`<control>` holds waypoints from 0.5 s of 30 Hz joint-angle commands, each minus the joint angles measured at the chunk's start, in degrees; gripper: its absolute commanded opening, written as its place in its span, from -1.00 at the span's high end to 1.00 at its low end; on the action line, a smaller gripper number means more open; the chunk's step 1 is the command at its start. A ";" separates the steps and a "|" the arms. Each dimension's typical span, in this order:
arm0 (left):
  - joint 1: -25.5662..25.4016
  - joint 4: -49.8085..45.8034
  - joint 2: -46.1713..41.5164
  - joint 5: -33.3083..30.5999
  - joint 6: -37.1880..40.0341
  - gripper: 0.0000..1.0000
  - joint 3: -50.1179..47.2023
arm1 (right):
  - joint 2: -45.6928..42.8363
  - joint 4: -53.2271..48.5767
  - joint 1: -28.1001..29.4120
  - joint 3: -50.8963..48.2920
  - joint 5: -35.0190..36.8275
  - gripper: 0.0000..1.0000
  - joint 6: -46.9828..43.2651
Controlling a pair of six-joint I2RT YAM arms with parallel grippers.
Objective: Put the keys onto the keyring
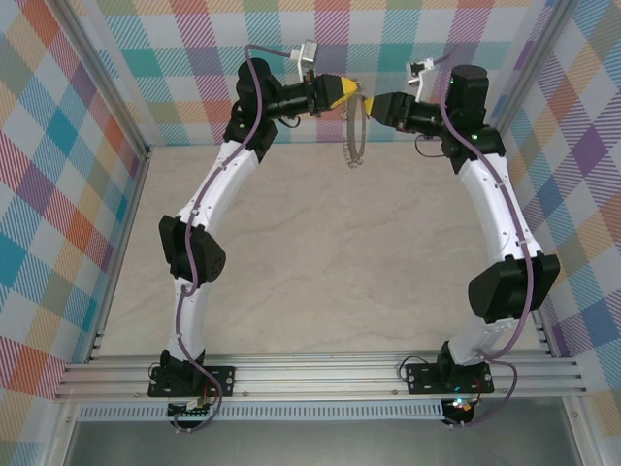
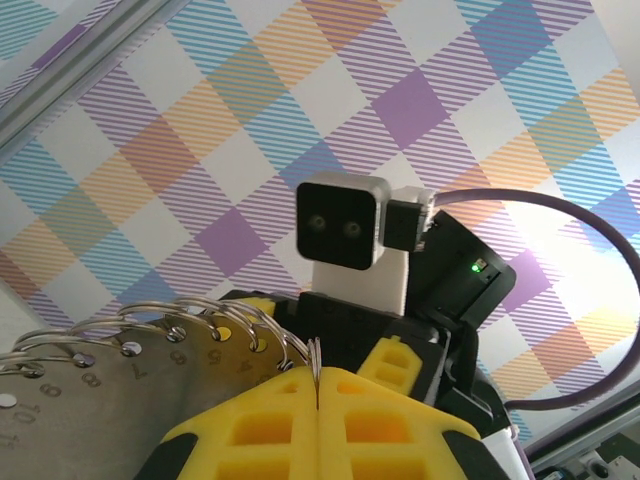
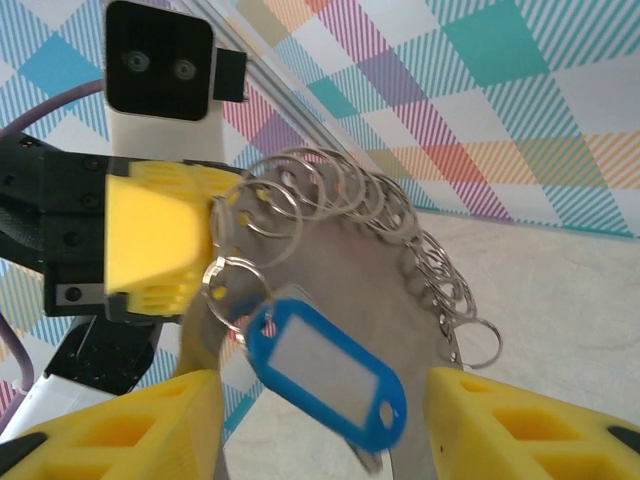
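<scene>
1. The keyring (image 3: 380,280) is being pinched in mid-air by the pressed-together left gripper (image 2: 317,385).
2. The blue-headed key (image 3: 325,375), hanging at the keyring, is being flanked by the spread right gripper (image 1: 370,108).

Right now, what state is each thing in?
left gripper, shut on the keyring
right gripper, open around the blue key tag, not gripping it
keyring, held up in the air by one edge ring
blue key tag, dangling from a small split ring
</scene>
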 commanded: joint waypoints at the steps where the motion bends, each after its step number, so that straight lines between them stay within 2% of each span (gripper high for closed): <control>1: 0.38 3.65 0.29 -0.39 -1.16 1.00 2.33 | 2.15 -1.50 0.40 3.56 -0.68 -0.10 -2.34; 6: 0.25 3.89 0.30 -0.28 -1.37 1.00 2.30 | 4.03 -2.87 1.13 6.23 -1.15 0.02 -2.88; 15: 0.32 6.12 0.81 -0.90 -3.26 1.00 2.30 | 4.55 -3.79 2.29 6.26 -3.57 0.70 -4.00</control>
